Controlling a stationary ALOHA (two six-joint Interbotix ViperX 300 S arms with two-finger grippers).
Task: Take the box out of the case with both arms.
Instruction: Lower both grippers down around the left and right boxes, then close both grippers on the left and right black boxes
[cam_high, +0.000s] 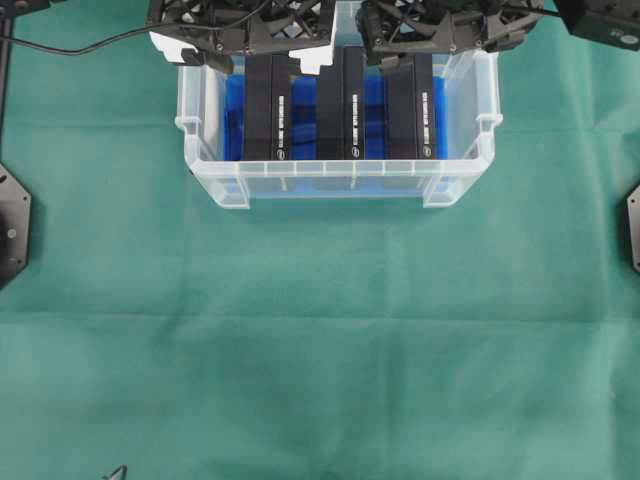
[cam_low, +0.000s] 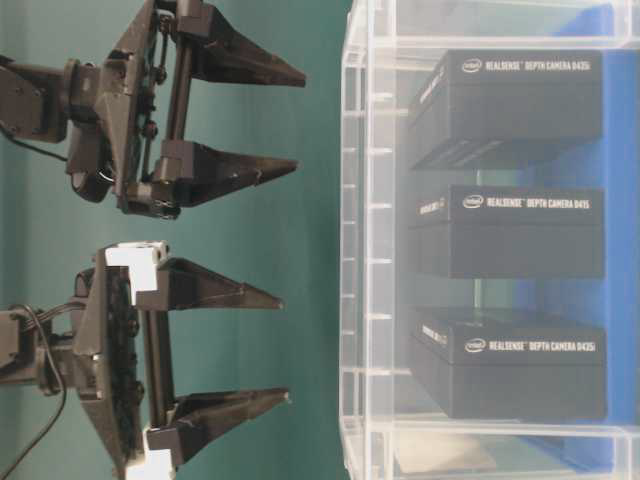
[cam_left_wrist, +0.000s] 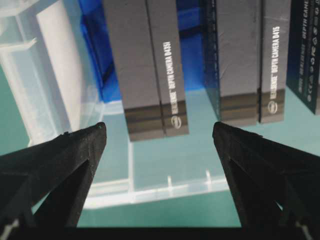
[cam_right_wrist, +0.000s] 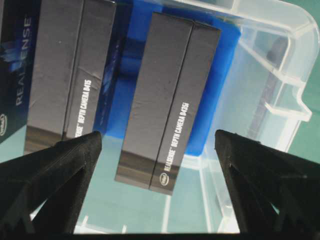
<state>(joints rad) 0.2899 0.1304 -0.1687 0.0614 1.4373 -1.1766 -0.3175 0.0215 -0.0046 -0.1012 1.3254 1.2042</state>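
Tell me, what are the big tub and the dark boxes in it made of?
The case looks like clear, glossy plastic: you see through its walls. The three black boxes seem matte printed cardboard, with fine creases and white lettering; that is a guess from looks.

A wrinkled green cloth (cam_high: 320, 330) covers the tabletop. Two dark octagonal mounts (cam_high: 12, 225) sit at its side edges.

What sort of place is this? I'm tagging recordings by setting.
Probably a robotics lab test bench: a green cloth covers the table, a clear case holds three black depth-camera boxes, and the left tool and right tool hang open above them.
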